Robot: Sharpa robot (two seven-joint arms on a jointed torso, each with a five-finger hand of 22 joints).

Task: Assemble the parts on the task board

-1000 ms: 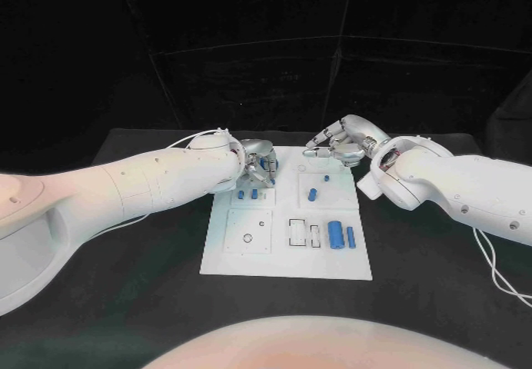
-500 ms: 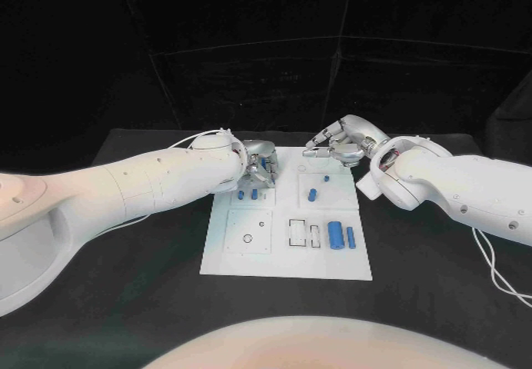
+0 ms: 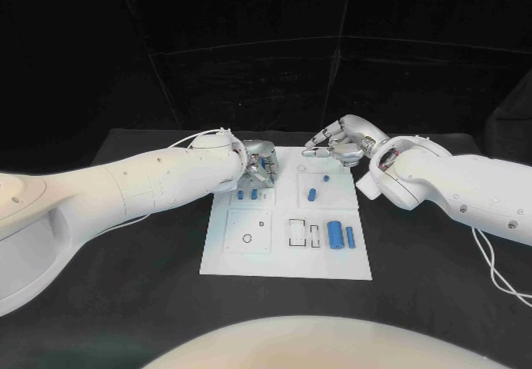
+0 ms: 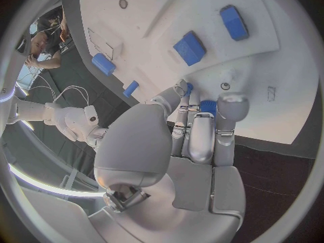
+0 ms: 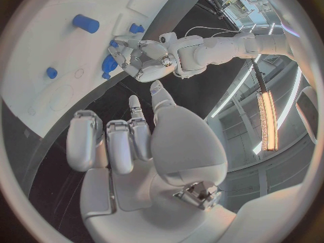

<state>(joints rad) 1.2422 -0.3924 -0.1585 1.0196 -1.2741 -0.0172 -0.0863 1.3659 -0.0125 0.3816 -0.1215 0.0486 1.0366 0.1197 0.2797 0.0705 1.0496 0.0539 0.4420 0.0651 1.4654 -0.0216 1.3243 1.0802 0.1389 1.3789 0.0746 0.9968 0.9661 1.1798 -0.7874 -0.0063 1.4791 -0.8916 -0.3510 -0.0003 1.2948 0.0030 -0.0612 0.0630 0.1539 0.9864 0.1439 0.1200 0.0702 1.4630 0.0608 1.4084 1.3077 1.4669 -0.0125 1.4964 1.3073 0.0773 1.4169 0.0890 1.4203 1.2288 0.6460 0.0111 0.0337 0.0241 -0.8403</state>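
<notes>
Over the far-left corner of the task board (image 3: 284, 254), the left robot hand (image 3: 258, 167) is held low with its fingers curled down onto the small blue parts (image 3: 246, 194) standing there; in the left wrist view a blue part (image 4: 208, 107) is seen at its fingertips (image 4: 229, 103), apparently pinched, though the grip is partly hidden. Compared with a second ago, almost nothing has been moved: the hand has been kept in place, with only a slight shift of the fingers. From this it is judged that a part is being seated or adjusted there, not carried, so this step is taken as unfinished. The right robot hand (image 3: 340, 146) has been left hovering above the board's far edge, fingers loosely apart and nothing held. Other blue parts lie untouched: a cylinder (image 3: 315, 193) in the far-right section and two more cylinders (image 3: 336, 234) in the near-right one. The board is carried by a black tabletop (image 3: 133, 292), matte and bare around it. Behind it the room is dark.
</notes>
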